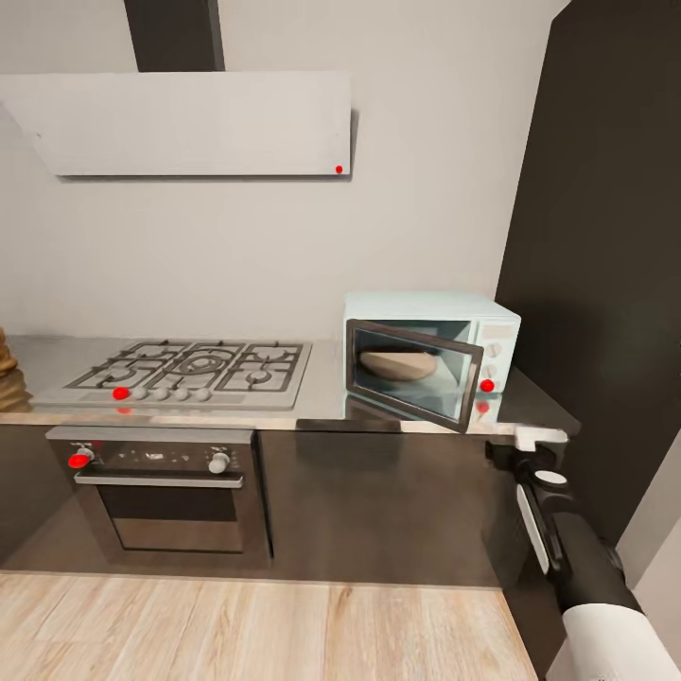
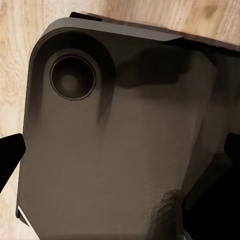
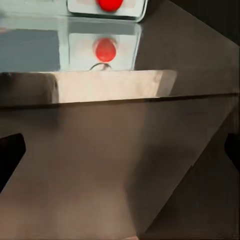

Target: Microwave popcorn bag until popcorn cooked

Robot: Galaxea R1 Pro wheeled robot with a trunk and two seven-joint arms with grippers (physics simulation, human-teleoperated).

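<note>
Kitchen wall: a pale range hood [image 1: 189, 123] hangs above a gas hob [image 1: 194, 371], with a built-in black oven [image 1: 161, 492] under it in the dark cabinets.
Countertop: the grey glossy countertop [image 1: 322, 392] runs from the hob to the dark tall panel on the right.
Microwave: the microwave [image 1: 430, 364] stands at the right end of the slab, its door swung about halfway open toward the room, its red indicator dot [image 1: 487, 385] at the lower front corner.
Popcorn bag: a tan rounded shape, most likely the popcorn bag [image 1: 397, 364], sits inside the cavity behind the dark door glass; its label cannot be made out.
Right arm: the right gripper [image 1: 539, 443] is raised just below the counter edge, under the microwave's control side; its wrist view looks at that edge and the red dot. Both dark fingertips sit at opposite borders of that view, so the fingers are spread with nothing between them.
Left arm: the left gripper [image 2: 120, 165] points down at the robot's dark base over the wood floor, fingers likewise apart and empty.
Step in hand: judged, loading is done and the door awaits closing.
Next move: push the door fully closed, then start the heating at the controls.
</note>
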